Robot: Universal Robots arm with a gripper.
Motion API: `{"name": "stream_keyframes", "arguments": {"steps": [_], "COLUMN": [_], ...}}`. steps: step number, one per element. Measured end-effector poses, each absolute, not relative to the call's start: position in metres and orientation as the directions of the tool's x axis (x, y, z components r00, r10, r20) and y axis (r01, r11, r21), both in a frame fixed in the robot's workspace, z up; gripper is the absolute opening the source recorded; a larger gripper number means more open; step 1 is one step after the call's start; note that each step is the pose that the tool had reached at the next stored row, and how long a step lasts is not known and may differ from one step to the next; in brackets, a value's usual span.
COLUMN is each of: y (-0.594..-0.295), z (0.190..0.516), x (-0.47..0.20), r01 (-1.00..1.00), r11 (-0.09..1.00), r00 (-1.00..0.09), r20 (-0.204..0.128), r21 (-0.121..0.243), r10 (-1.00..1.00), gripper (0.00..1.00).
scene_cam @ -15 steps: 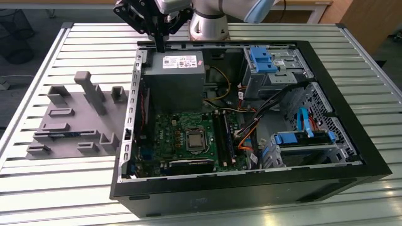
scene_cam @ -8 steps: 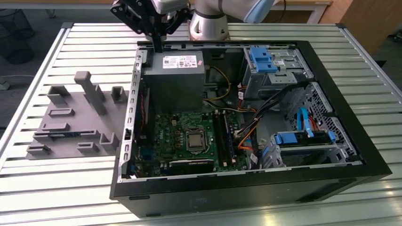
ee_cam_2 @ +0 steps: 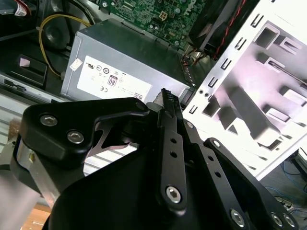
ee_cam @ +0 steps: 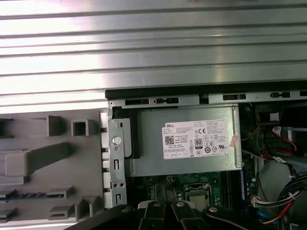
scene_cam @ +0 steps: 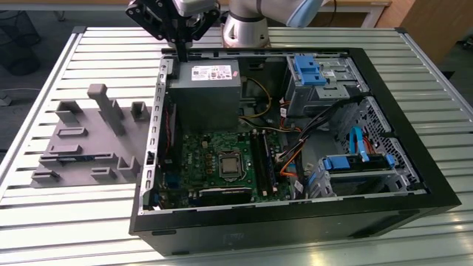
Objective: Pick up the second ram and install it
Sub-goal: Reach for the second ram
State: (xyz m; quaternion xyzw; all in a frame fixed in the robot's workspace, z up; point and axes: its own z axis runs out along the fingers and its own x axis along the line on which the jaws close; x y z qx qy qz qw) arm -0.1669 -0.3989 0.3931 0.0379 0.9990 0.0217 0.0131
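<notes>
Black hand (scene_cam: pixel 181 54) with silver screws (ee_cam_2: pixel 173 193); grey, blue-jointed arm (scene_cam: pixel 244 30).

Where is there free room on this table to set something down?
Bare table slats lie behind and in front of the grey holder block, at the exterior view's left. Inside the open computer case it is crowded with cables.

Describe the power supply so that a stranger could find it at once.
Look into the open black computer case on the slatted table. At its end nearest the robot's base lies a grey metal box. It alone carries a big white label, unlike the green motherboard beside it.
</notes>
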Motion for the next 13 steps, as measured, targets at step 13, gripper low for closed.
{"name": "stream_keyframes", "arguments": {"steps": [13], "y": [-0.3989], "z": [0.3931], "x": [-0.1762], "r01": [0.075], "r11": [0.996], "r00": [-0.997], "r20": [-0.024], "r21": [0.044], "r10": [0.076], "gripper": [0.11]}}
